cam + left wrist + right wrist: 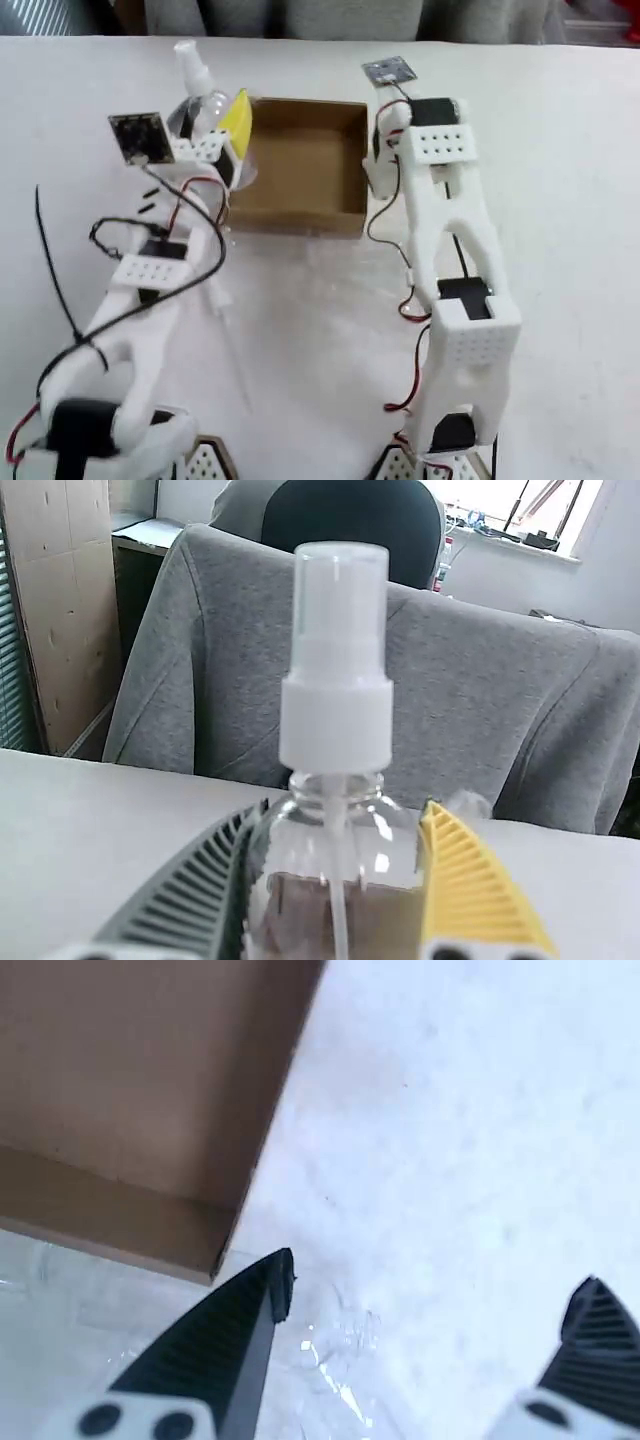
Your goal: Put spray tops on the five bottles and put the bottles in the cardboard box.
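Note:
A clear bottle (193, 112) with a white spray top (189, 58) stands upright just left of the cardboard box (300, 218). My left gripper (215, 132) is shut on the bottle's body. In the left wrist view the bottle (320, 865) sits between the grey and yellow fingers of that gripper (345, 815), with the spray top (335, 680) rising above them. My right gripper (378, 168) hangs by the box's right wall. In its own view the gripper (437, 1272) is open over the table and a piece of clear plastic beside the box (150, 1060), with nothing held between its fingers.
A loose spray top (218, 296) with a long dip tube lies on the table in front of the box, beside the left arm. A black cable tie (55, 262) is fastened around the left arm's wires. The box looks empty inside. A chair with a grey jacket (500, 710) stands behind the table.

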You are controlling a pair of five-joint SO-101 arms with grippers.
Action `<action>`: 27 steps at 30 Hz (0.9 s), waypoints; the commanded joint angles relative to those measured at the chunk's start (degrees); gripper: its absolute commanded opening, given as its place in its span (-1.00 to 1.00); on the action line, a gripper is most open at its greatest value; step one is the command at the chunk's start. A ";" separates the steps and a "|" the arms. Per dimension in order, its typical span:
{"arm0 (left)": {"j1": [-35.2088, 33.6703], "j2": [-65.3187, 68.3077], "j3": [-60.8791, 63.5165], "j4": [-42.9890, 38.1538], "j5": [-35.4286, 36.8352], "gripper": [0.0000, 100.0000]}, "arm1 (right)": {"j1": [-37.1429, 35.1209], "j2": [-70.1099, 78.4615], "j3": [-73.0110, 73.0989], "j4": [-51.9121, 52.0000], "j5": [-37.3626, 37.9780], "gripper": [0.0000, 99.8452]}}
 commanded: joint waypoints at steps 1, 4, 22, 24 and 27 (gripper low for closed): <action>-0.57 7.96 -11.52 -1.93 0.18 -0.82 | 2.07 -1.63 0.00 2.15 -0.35 -0.23; -0.57 14.99 -17.93 -1.93 0.18 -0.82 | 2.95 -3.30 4.57 0.84 -0.26 -0.23; 1.10 42.77 -39.82 -13.54 -8.62 -0.83 | 1.98 -30.46 44.40 -27.82 1.58 -0.23; 1.10 45.67 -42.81 -13.54 -8.62 -0.83 | 1.98 -30.46 44.57 -28.09 1.58 -0.23; 1.01 50.33 -48.09 -13.54 -8.70 -0.83 | 2.24 -30.46 44.66 -28.18 1.58 -0.23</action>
